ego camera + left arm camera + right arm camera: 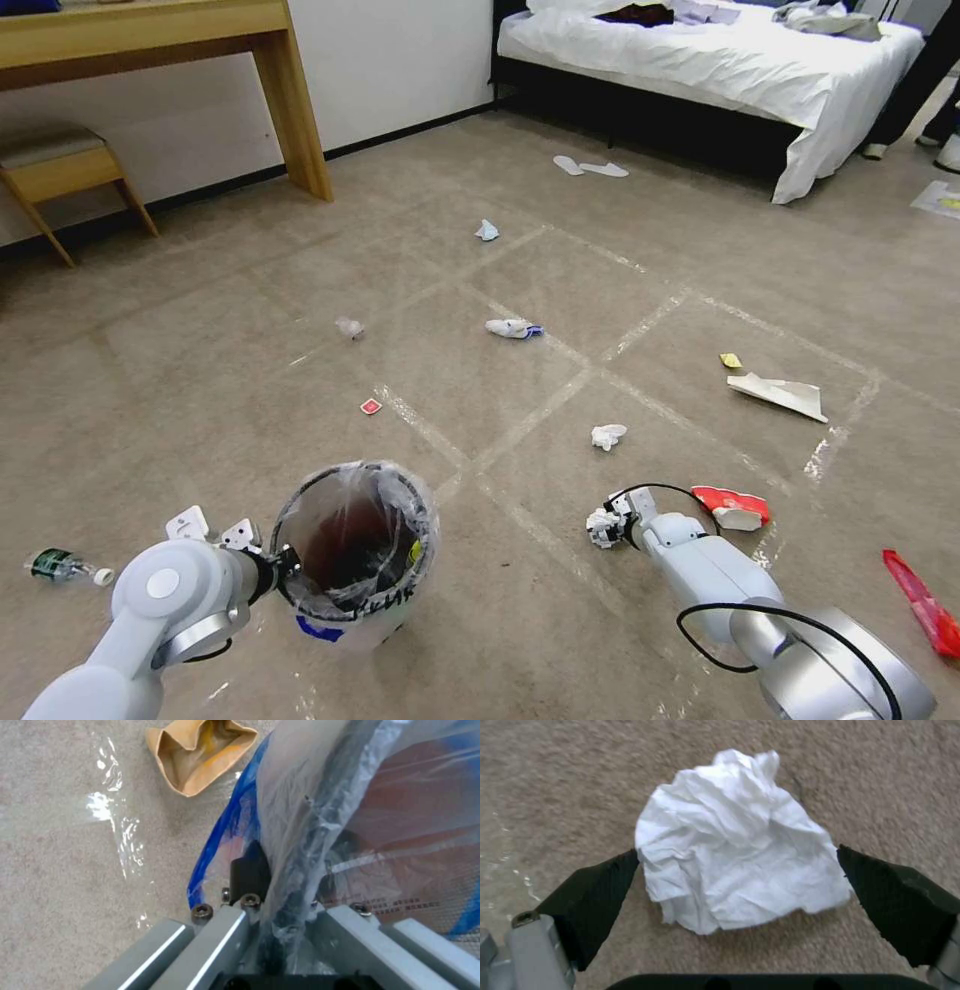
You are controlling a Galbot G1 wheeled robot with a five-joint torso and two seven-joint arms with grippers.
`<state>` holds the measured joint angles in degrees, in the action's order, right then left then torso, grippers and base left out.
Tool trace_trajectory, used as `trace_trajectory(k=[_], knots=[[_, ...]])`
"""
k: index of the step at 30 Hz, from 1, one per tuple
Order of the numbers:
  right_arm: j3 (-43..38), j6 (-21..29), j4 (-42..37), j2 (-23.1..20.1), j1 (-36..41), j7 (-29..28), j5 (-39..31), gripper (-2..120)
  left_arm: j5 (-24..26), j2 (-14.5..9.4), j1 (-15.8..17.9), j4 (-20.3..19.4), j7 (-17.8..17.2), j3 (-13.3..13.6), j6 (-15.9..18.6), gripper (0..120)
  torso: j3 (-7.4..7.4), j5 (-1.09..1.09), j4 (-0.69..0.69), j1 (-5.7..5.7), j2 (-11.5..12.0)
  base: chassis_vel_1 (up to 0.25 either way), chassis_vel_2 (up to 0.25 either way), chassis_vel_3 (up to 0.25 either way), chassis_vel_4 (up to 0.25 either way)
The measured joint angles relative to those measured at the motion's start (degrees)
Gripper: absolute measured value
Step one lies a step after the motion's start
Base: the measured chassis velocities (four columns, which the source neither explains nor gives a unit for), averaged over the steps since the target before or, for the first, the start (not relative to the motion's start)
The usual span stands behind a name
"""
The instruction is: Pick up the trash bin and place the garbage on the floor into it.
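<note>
Right gripper [737, 851] straddles tissue [735, 843] — left gripper [272, 900] clamps trash bin [355, 545] rim.

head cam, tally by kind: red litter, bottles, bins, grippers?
Red litter: 3
Bottle: 1
Bin: 1, left gripper shut on its rim
Grippers: 2, right gripper open around a tissue
Total: 7

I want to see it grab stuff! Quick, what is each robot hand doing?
Left gripper: closed on the rim of the trash bin.
Right gripper: open, fingers on either side of a crumpled tissue on the floor.
</note>
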<state>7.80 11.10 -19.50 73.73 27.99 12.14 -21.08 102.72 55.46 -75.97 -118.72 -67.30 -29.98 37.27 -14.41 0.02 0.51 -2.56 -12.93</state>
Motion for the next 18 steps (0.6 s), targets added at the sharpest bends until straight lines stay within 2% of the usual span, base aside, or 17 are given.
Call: trace_trajectory(k=[9,12,13,14,15,17,18], knots=[[-1.18,0.88,0.38,0.28,0.21,-0.96,-1.64,99,0.0,-0.22,0.55,0.41,0.27,0.22,-0.05,0,0.0,0.0,0.0,0.0,0.0,0.0,0.0,0.0,0.0],[-1.41,0.96,0.37,0.28,0.36,-1.18,-2.09,88,-0.13,-0.19,0.57,0.41,0.37,0.27,-0.05,0,0.0,-0.01,0.0,0.0,0.0,0.0,0.0,0.0,0.0],[-1.41,0.96,0.37,0.28,0.36,-1.18,-2.09,88,-0.13,-0.19,0.57,0.41,0.37,0.27,-0.05,0,0.0,-0.01,0.0,0.0,0.0,0.0,0.0,0.0,0.0],[-1.66,0.97,0.37,0.38,0.47,-1.3,-2.61,80,-0.22,-0.19,0.55,0.44,0.49,0.27,-0.05,0,0.0,-0.01,0.0,0.0,0.0,0.0,0.0,0.0,0.0],[-1.66,0.97,0.37,0.38,0.47,-1.3,-2.61,80,-0.22,-0.19,0.55,0.44,0.49,0.27,-0.05,0,0.0,-0.01,0.0,0.0,0.0,0.0,0.0,0.0,0.0],[-1.89,0.79,0.36,0.6,0.69,-1.51,-2.98,71,-0.41,-0.2,0.5,0.52,0.66,0.27,-0.06,0,0.0,-0.02,0.0,0.0,0.0,0.0,0.0,0.0,0.0],[-2.06,0.37,0.33,0.78,0.86,-1.56,-3.11,63,-0.53,-0.22,0.5,0.56,0.71,0.3,-0.06,0,0.01,-0.04,0.0,0.0,-0.01,0.0,0.0,0.0,0.0]])
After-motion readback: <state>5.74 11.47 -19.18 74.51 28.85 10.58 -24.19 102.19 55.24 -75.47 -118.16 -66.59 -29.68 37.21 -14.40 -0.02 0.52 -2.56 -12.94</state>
